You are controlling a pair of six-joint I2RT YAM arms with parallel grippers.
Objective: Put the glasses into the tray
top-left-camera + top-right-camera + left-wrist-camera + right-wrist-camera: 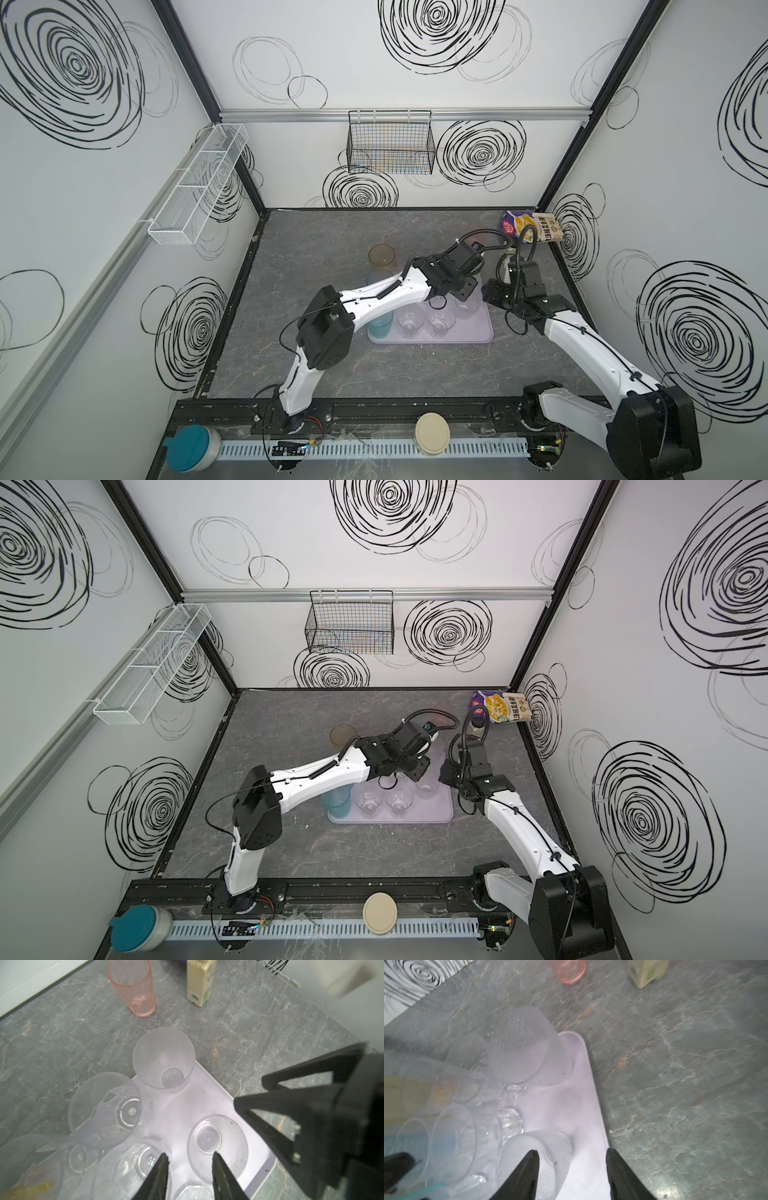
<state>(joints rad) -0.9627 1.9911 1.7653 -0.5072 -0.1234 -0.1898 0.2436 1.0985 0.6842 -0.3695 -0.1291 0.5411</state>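
The only print worth your look was on the snack bag in the far right corner: Chinese characters down its pale side and a round red logo, too small to read. The cream bottle showed you a barcode low on its side and no legible words.

The tray lay on the table, right of the middle. It held the teal glass at its left edge, a clear glass just beside that and a second clear glass next along. A frosted glass stood at one corner, and another frosted glass stood near the rim.

Off the tray, the pink glass stood on the bare table near the cream bottle. The amber glass stood well behind the tray's left end.

Your left claw hung over the tray, jaws partly apart, gripping nothing. Your right claw was above the tray's rim, jaws apart, empty.
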